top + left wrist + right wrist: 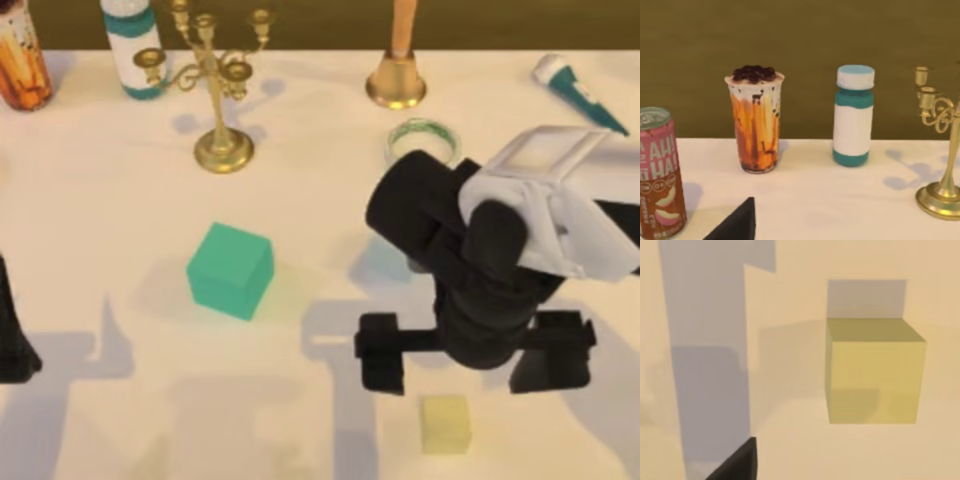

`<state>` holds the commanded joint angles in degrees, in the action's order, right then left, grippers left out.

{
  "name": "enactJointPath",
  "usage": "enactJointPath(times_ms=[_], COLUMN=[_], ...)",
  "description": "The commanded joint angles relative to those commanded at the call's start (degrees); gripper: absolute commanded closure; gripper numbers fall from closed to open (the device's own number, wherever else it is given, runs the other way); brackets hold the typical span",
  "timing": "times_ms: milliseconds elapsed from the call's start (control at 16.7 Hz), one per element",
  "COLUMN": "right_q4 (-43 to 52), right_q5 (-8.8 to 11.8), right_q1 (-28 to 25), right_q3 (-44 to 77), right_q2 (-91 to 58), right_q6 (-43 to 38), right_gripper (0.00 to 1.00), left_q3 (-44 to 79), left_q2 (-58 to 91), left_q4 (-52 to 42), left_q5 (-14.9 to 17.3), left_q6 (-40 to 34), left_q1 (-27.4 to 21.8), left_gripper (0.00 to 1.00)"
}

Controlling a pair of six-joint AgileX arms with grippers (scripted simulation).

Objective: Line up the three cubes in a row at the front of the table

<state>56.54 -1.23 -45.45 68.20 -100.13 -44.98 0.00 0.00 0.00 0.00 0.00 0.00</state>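
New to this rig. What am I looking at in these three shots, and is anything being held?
Two AgileX arms work at a cream table in simulation. The top view looks down from overhead; the other two come from wrist cameras. The right gripper, fingers open, hovers just behind the small yellow cube, holding nothing; its wrist view shows that cube close up. The left arm is parked at the table's left edge. The teal-green cube sits mid-table. Along the back stand a candelabra, bell, bottle, drink cup and can.
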Motion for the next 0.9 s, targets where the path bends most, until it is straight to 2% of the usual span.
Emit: enactJointPath(times_ms=[240, 420, 660, 900], right_q4=[0.16, 2.21, 7.16, 13.36], right_q5=[0.00, -0.02, 0.14, 0.61], right_q1=[0.29, 0.92, 3.30, 6.86], right_q3=[0.57, 5.92, 19.36, 34.91], right_q2=[-0.79, -4.76, -14.11, -25.38], right_q6=[0.73, 6.20, 20.23, 39.88], right_gripper=[0.00, 0.00, 0.00, 0.00], left_q3=[0.00, 0.00, 0.00, 0.00], left_q2=[0.00, 0.00, 0.00, 0.00], left_q4=[0.00, 0.00, 0.00, 0.00], left_q5=[0.00, 0.00, 0.00, 0.00], left_q6=[0.00, 0.00, 0.00, 0.00], left_q1=[0.00, 0.00, 0.00, 0.00], left_gripper=[0.00, 0.00, 0.00, 0.00])
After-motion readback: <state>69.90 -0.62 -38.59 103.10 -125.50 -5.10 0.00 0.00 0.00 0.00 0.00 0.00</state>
